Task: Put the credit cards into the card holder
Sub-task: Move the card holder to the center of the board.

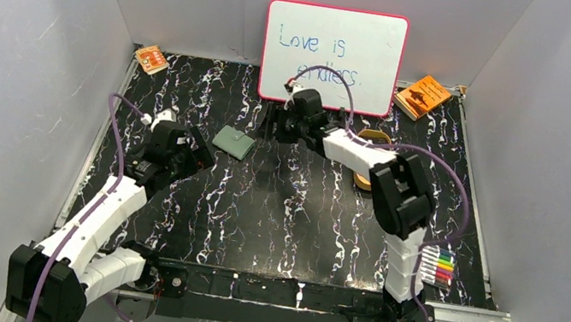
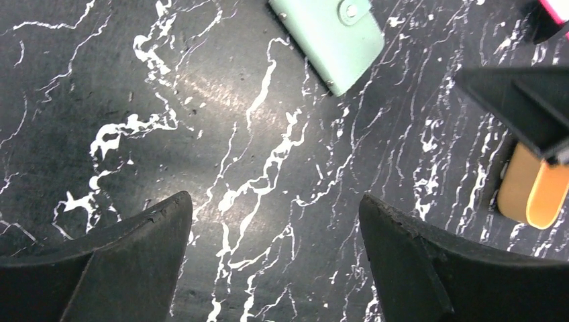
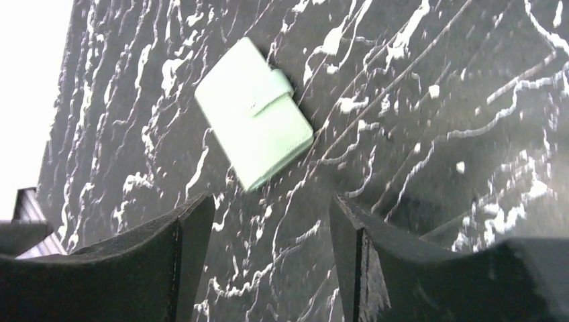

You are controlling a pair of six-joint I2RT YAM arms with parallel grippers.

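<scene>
The holder [image 1: 233, 142] lies flat on the counter [image 1: 282, 212], left of the middle and closer to the far edge than the near one, turned at an angle to the edges. It's folded shut with its little strap [image 3: 274, 94] snapped across the front, and nothing is touching it. The left gripper [image 1: 202, 151] sits just to its left with its fingers spread wide and nothing between them, only bare counter showing in the gap in the wrist view. The right gripper [image 1: 268, 126] is just to the holder's right, nearer the far edge, also spread open and empty. So the holder sits between the two. Behind the right arm a whiteboard [image 1: 333, 47] leans at the far edge, and a tan tray [image 1: 373, 134] peeks out from under that arm. There's an orange booklet in each far corner, left [image 1: 151, 59] and right [image 1: 422, 96], and a row of markers [image 1: 436, 267] by the right edge near the front.
</scene>
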